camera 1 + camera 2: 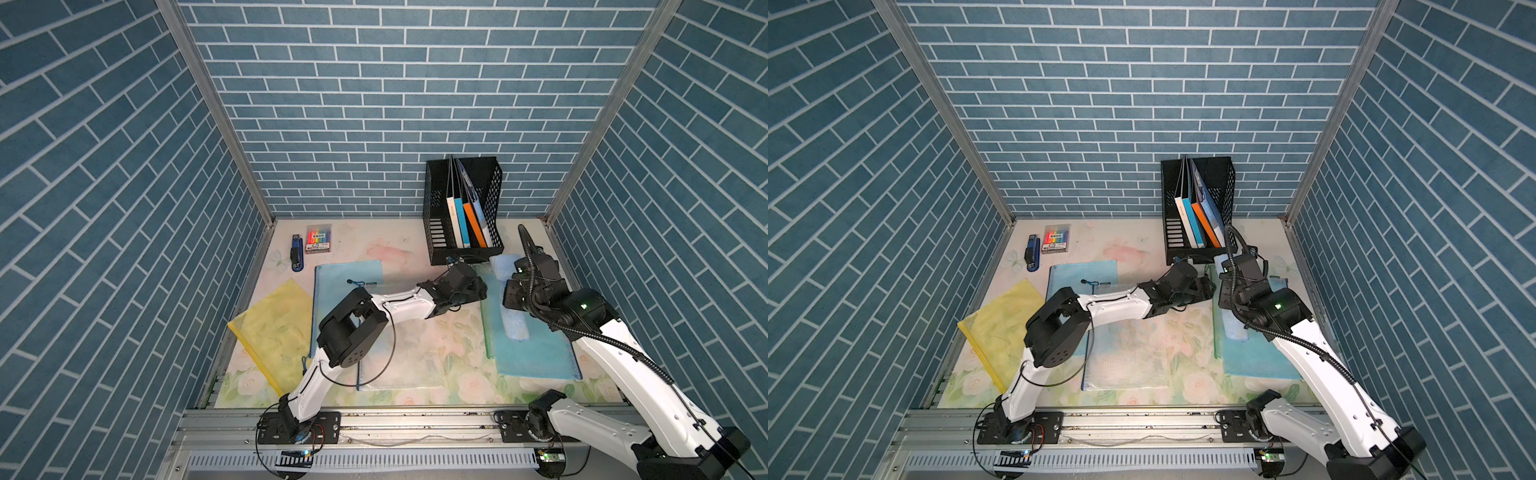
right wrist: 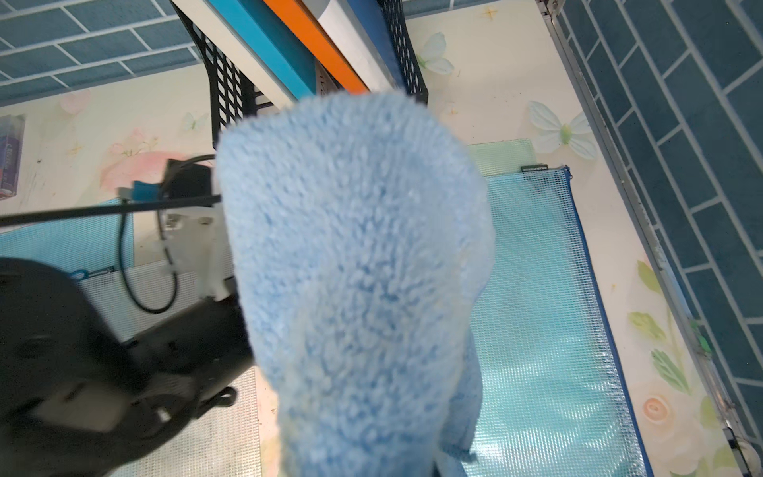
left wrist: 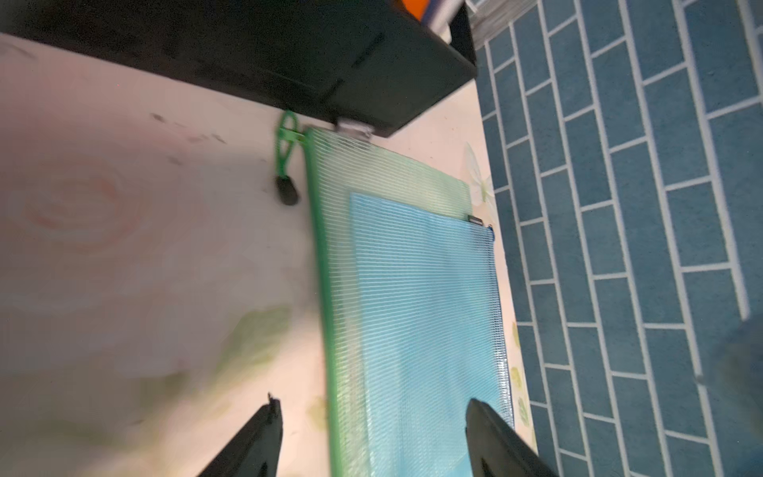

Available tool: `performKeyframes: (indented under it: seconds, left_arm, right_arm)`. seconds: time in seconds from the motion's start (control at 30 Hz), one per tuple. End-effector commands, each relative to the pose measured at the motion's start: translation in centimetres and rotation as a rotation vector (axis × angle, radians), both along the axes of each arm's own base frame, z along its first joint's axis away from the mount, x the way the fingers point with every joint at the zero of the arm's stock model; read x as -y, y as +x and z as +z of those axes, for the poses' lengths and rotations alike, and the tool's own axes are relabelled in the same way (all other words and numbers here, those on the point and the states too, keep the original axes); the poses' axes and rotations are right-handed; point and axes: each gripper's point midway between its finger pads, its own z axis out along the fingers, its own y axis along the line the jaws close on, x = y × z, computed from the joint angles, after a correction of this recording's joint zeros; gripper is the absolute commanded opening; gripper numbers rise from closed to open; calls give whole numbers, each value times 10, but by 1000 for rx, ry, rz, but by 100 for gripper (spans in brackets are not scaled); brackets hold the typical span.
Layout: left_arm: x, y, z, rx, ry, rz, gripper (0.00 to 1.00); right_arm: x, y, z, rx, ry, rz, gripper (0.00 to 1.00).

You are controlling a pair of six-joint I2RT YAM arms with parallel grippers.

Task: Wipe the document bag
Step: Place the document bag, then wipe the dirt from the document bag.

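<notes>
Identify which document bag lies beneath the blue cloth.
The blue bag on the robot's right, stacked on the green-edged bag beside the black file rack. The yellow bag and clear bag lie away from the cloth.

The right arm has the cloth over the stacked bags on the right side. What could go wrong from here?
1. The blue document bag lies loose on a green bag. The left gripper is open over their edge and seems to pin nothing, so a stroke with the cloth could drag both.
2. The right gripper, shut on the cloth, sits close to the left gripper and the black file rack; a wide stroke might bump either.
</notes>
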Motion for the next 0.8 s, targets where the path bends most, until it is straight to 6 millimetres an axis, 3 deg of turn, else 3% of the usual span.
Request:
performKeyframes:
  seconds: [0.0, 0.23, 0.43, 0.53, 0.77]
  left_arm:
    - [-74, 27, 25, 74, 25, 52, 75]
    - [-207, 21, 17, 33, 110, 94, 75]
    - [-289, -1, -12, -56, 152, 156, 77]
    - [-318, -12, -27, -94, 148, 194, 80]
    - [-332, -31, -67, -194, 189, 174, 80]
  right_arm:
    - [-17, 11, 5, 8, 67, 26, 0]
    - [-70, 26, -31, -63, 159, 106, 0]
    - [-135, 26, -73, -152, 155, 210, 0]
    - [-169, 25, -96, -199, 142, 275, 0]
    - [-223, 22, -147, -307, 83, 377, 0]
